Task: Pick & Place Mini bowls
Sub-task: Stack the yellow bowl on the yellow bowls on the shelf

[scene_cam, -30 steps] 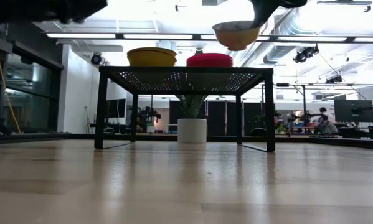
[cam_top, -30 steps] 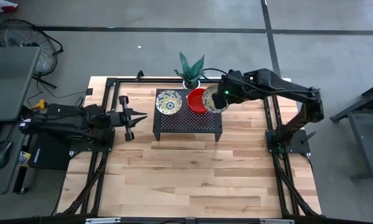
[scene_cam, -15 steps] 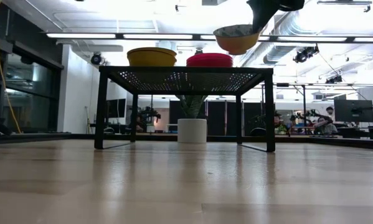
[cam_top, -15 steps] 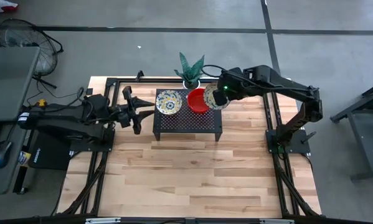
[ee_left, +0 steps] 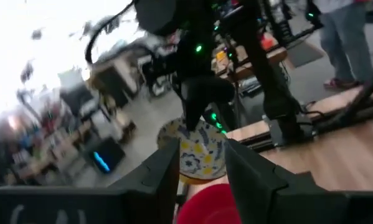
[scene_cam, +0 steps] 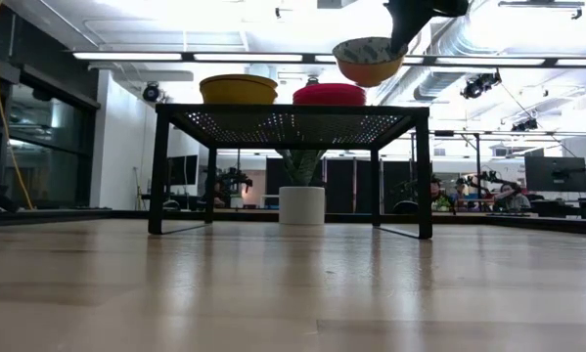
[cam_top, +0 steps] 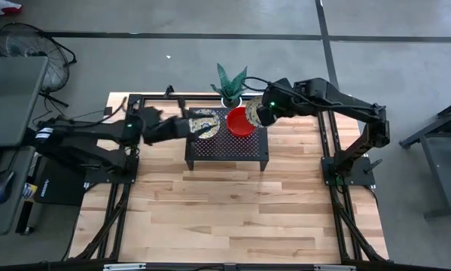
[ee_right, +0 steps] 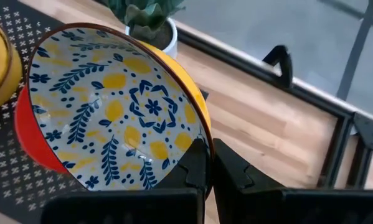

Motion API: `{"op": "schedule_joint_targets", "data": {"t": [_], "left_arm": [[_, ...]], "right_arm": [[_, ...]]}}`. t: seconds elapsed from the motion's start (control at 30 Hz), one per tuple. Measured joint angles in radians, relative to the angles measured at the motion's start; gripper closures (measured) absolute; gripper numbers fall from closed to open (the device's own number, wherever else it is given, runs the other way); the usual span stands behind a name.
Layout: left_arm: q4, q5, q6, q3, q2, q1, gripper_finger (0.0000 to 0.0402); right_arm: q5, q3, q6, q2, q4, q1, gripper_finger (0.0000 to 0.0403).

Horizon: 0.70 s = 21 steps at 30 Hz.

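A black mesh stand [cam_top: 227, 150] holds a cream-yellow patterned bowl [cam_top: 208, 118] on its left part and a red bowl [cam_top: 238, 124] beside it; both show on the stand in the low view [scene_cam: 238, 89] [scene_cam: 329, 94]. My right gripper [cam_top: 261, 115] is shut on a second patterned bowl [ee_right: 111, 106], held above the stand's right part, over the red bowl's edge [ee_right: 29, 140]. My left gripper [cam_top: 193, 127] is open and empty, level, above the first patterned bowl. In its wrist view [ee_left: 202, 186] the held bowl [ee_left: 198, 152] and the red bowl [ee_left: 212, 205] lie ahead. My right gripper pinches the patterned bowl's rim [ee_right: 198, 140] on the side toward the table's right, one finger inside the bowl and one outside. The fingers come slanting down from the table's right. The bowl is lifted clear of the stand and tilted [scene_cam: 369, 59].
A white pot with a green plant [cam_top: 230, 89] stands just behind the stand at the far edge. Black frame rails [cam_top: 135, 105] run along the table's sides. The near half of the wooden table [cam_top: 225, 218] is bare wood.
My left arm has swung from the table's left edge toward the stand, its gripper now at the first patterned bowl. My right gripper has carried its bowl a little toward the table's far edge and up, and the bowl has tipped more.
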Motion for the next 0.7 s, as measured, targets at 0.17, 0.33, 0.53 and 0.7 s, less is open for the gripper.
{"op": "schedule_joint_targets", "data": {"t": [0.17, 0.33, 0.53, 0.7], "left_arm": [[0.002, -0.047, -0.162, 0.117, 0.137, 0.000, 0.0278], [-0.006, -0.140, -0.225, 0.210, 0.256, 0.000, 0.0278], [-0.018, -0.367, -0.329, 0.257, 0.324, 0.000, 0.0278], [-0.023, -0.431, -0.335, 0.275, 0.340, 0.001, 0.0278]], "right_arm": [[0.053, 0.000, -0.024, 0.000, 0.015, 0.000, 0.0403], [0.084, 0.000, -0.060, -0.004, 0.053, 0.000, 0.0403], [0.115, 0.000, -0.090, -0.016, 0.065, 0.002, 0.0403], [0.184, 0.000, -0.123, -0.024, 0.104, 0.028, 0.0403]]}}
